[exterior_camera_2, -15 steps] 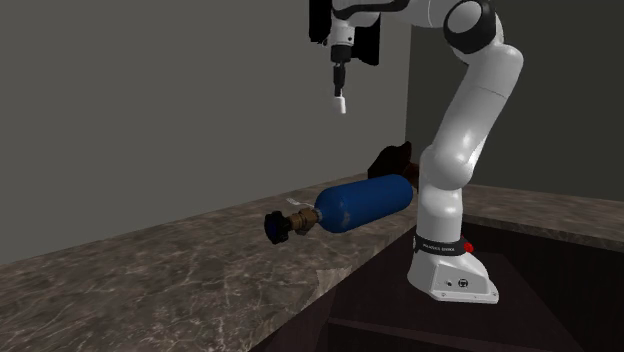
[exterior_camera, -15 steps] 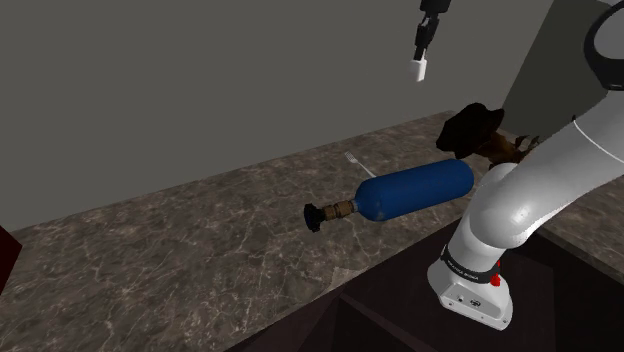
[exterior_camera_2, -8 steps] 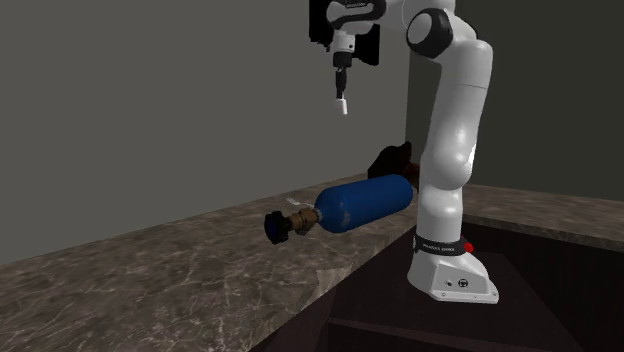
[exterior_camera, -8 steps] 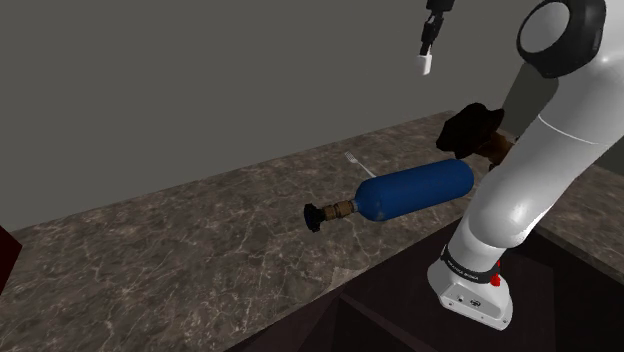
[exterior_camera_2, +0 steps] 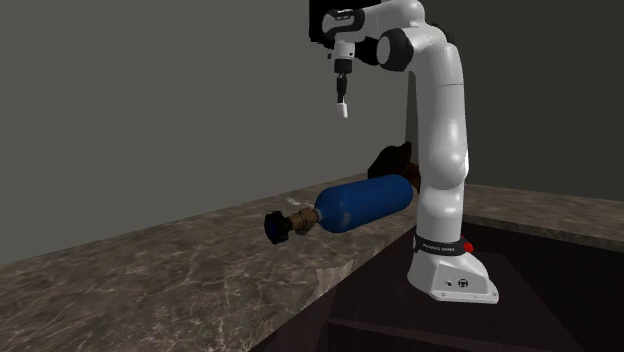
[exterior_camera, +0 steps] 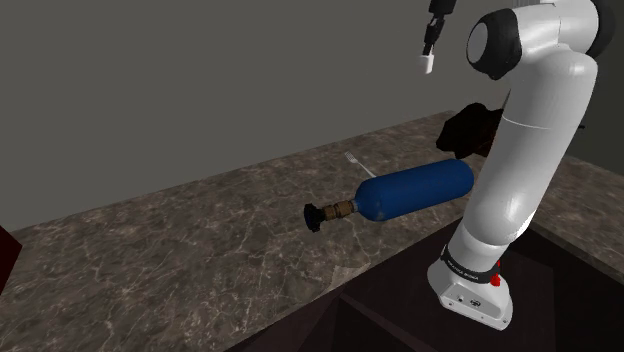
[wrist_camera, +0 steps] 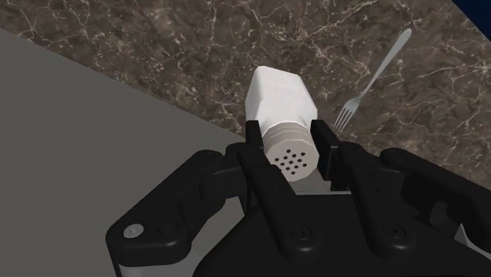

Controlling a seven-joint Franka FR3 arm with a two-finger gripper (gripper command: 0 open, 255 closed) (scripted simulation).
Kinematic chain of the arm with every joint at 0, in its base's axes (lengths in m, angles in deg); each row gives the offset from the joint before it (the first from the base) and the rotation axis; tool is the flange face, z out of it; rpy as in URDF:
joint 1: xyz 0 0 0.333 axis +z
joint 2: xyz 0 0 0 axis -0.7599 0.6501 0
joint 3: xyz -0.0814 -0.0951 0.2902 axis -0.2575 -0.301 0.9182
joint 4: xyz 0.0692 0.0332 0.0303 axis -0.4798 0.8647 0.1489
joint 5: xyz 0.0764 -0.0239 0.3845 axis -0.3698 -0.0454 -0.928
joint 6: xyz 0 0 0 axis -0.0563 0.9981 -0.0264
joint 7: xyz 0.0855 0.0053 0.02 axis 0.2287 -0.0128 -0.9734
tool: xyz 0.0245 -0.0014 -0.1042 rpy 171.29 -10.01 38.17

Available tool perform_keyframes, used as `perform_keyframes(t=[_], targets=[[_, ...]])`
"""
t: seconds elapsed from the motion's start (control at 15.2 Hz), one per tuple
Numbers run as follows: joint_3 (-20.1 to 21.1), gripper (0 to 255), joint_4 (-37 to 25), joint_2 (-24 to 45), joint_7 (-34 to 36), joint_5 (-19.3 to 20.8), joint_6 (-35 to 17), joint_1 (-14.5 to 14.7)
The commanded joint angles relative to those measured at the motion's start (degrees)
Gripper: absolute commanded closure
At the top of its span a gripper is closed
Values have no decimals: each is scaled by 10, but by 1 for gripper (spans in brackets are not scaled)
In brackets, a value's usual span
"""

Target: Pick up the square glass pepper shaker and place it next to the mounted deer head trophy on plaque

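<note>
Your gripper's [wrist_camera: 288,135] fingers [wrist_camera: 325,145] pinch the white shaker [wrist_camera: 279,96] by its cap (deer head [exterior_camera: 468,128] well below them); descend slowly, keeping it upright.

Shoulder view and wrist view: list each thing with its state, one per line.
pepper shaker: white, clasped at its cap, high above the countertop.
gripper: shut on the pepper shaker.
blue cylinder: lying on its side on the countertop.
fork: lying flat on the countertop.
deer head trophy: dark, by the wall, partly hidden behind the arm.
</note>
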Motion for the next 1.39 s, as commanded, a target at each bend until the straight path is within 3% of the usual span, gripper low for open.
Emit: perform_keyframes(t=[0.0, 0.53, 1.32], targets=[[1, 255, 27, -10, 2, 8, -20, 6], [11, 255, 130, -53, 22, 43, -95, 27], [19, 255, 252, -85, 37, 67, -195, 35]])
